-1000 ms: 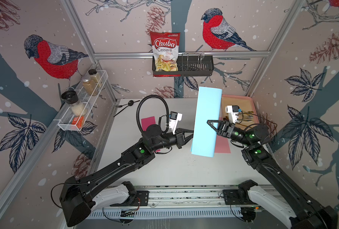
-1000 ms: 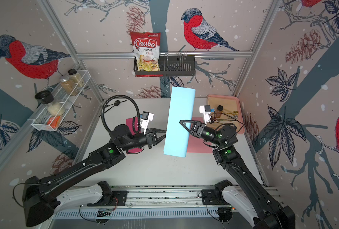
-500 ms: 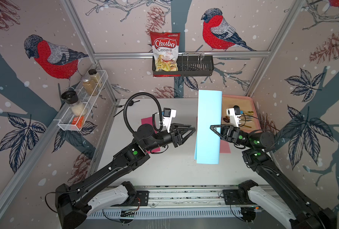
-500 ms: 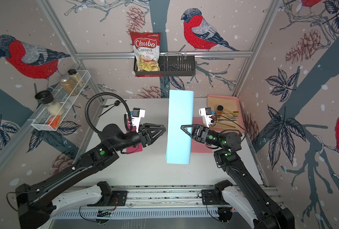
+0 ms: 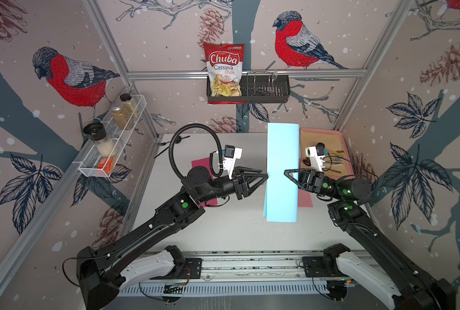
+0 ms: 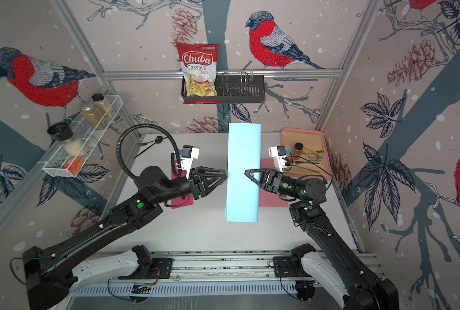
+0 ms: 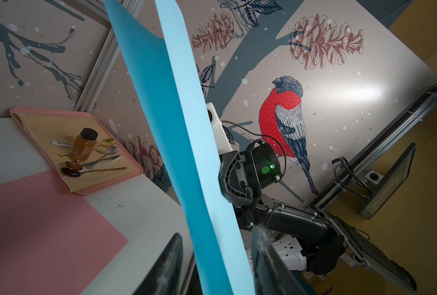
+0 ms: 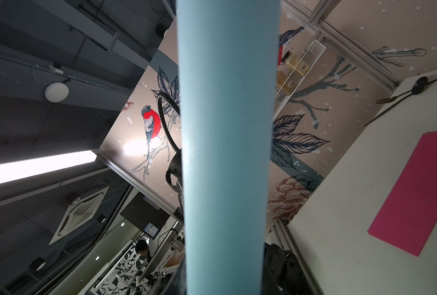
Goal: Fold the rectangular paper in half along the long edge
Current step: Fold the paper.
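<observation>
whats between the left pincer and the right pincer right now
The light blue rectangular paper sheet, held upright in the air, as both top views show. The right pincer grips it; the left pincer is open at its edge.

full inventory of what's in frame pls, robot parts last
light blue paper: 1, light blue, held up above table
pink paper: 1, pink, table, right side
magenta paper: 1, magenta, table, left side
tray: 1, pink, table's far right corner
jar: 1, amber, on tray
spoons: several, gold and silver, on tray
black cutlery: few, black, table's far left
basket: 1, black, back wall
chips bag: 1, red-white, in basket
wire shelf: 1, white, left wall, holding spice jars
left gripper: 1, black, fingers open, light blue paper between
right gripper: 1, black, shut on light blue paper
</observation>
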`<state>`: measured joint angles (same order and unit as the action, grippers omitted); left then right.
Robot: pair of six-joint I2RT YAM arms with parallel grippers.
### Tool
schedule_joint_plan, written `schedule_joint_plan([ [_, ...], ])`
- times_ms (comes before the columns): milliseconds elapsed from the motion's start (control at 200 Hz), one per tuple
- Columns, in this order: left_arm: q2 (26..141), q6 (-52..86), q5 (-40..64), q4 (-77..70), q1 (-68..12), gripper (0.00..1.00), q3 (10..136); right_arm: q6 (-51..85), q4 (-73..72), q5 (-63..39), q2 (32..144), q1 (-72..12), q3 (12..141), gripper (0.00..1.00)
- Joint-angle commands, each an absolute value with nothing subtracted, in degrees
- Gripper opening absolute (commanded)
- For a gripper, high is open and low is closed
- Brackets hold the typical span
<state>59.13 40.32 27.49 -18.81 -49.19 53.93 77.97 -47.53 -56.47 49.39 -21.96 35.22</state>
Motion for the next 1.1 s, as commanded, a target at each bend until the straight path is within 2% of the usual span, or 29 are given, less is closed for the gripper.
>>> schedule_joint_plan([
  [0, 59.71, 41.2, 29.56, -22.24, -49.38, 0.46, 54.32, 76.47, -48.01, -56.41, 49.62, -21.92, 35.07, 0.28],
  [160, 60.87, 41.53, 29.97, -22.88, -49.63, 0.43, 54.13, 76.44, -48.43, -56.26, 50.01, -22.21, 35.11, 0.28],
  [285, 61.58, 41.62, 30.43, -23.3, -49.81, 0.37, 54.31, 76.08, -48.32, -56.26, 50.1, -22.59, 35.59, 0.28],
  [505, 61.89, 41.46, 30.59, -23.45, -49.9, 0.08, 54.58, 74.73, -46.56, -56.69, 50.27, -23.6, 35.76, 0.28],
  [595, 61.86, 41.24, 30.63, -23.19, -49.92, 0.0, 54.58, 73.89, -45.38, -56.96, 50.01, -23.96, 35.88, 0.29],
  [720, 61.87, 41.22, 30.5, -23.07, -49.92, 0.0, 54.44, 71.26, -41.84, -57.52, 49.7, -24.63, 36.96, 0.31],
  [1021, 62.14, 41.29, 30.37, -23.08, -49.92, 0.0, 54.31, 64.53, -32.67, -56.88, 50.49, -26.58, 41.36, 0.49],
  [1096, 62.05, 41.14, 30.34, -22.95, -49.9, 0.0, 54.32, 63.5, -31.64, -56.7, 50.83, -27.03, 41.81, 0.5],
])
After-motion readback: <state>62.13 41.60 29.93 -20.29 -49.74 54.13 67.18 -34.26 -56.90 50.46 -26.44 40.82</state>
